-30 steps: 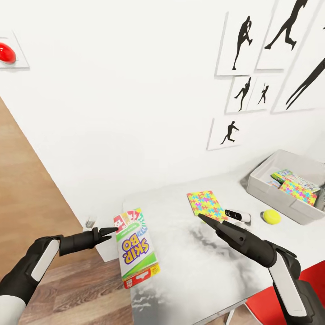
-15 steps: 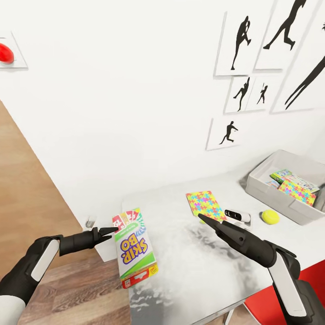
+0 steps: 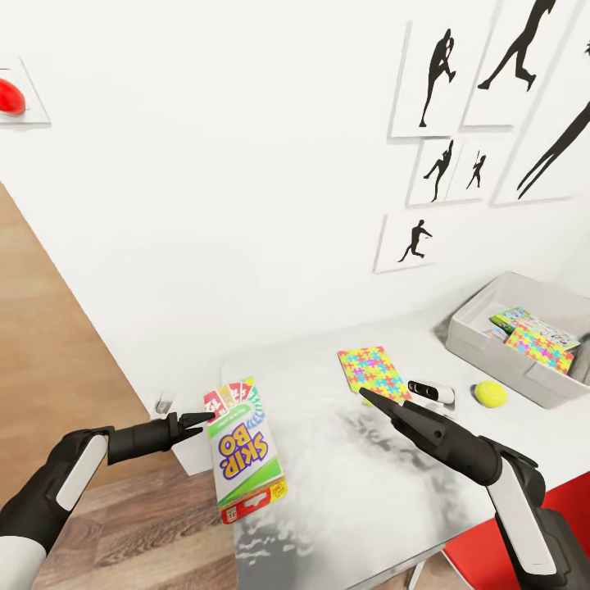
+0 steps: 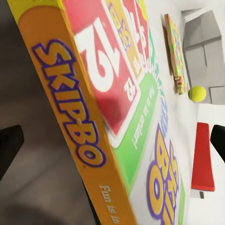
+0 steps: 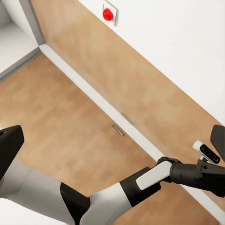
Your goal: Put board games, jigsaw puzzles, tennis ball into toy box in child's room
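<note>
My left claw [image 3: 199, 423] is open at the long edge of the SKIP BO game box [image 3: 244, 449], and the box rests on the table [image 3: 352, 492], jutting over its left edge. My right claw [image 3: 366, 396] is above the table, empty; in the right wrist view its fingers stand apart. Just beyond it one jigsaw puzzle [image 3: 374, 372] lies flat on the table. The tennis ball [image 3: 491, 394] rests near the toy box [image 3: 500, 354], which holds another jigsaw puzzle [image 3: 538, 347] and a printed game box [image 3: 515, 317]. The small black and white device [image 3: 431, 392] seen between the puzzle and the ball is the camera on my right wrist.
</note>
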Available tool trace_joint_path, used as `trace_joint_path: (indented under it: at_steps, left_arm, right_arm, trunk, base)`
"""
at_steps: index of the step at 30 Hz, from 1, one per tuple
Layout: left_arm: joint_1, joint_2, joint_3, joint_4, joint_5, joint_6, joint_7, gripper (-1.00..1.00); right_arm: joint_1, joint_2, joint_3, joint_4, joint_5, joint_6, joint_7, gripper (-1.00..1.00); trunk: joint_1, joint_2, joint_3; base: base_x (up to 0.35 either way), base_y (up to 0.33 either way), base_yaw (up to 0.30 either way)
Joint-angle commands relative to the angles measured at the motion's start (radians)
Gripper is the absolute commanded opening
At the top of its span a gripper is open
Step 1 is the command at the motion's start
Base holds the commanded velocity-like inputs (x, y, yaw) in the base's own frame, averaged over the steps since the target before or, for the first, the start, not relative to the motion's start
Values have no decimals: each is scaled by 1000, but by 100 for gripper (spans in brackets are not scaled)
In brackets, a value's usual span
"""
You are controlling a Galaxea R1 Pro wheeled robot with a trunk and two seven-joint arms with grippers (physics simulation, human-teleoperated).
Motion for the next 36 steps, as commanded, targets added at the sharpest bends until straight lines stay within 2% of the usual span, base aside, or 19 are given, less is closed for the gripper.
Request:
trace_joint_path:
  at_steps: [1,9,14,26,36]
  left_arm:
    - [-1,0,2,0,0,4,-3,100]
    - [-1,0,8,0,0,8,-2,100]
    - [-1,0,10,2,1,12,-2,100]
    - [-1,0,12,3,1,14,-2,100]
    - [-1,-1,11,3,1,13,-2,100]
  right_arm:
    - [-1,0,0,0,-4,6,0,100]
    - [-1,0,1,0,-4,7,0,100]
    - [-1,0,1,0,-4,7,0,100]
    - [-1,1,2,0,-4,7,1,100]
    - [-1,1,2,0,-4,7,1,100]
  trunk:
    - [0,-1,-1]
    - [0,-1,-1]
    - [19,-36,-17]
    - [19,-36,-17]
    - [57,-106,-48]
  base:
    - [0,-65,0]
    - [0,-41,0]
    - [0,-5,0]
    - [0,0,0]
    - [0,0,0]
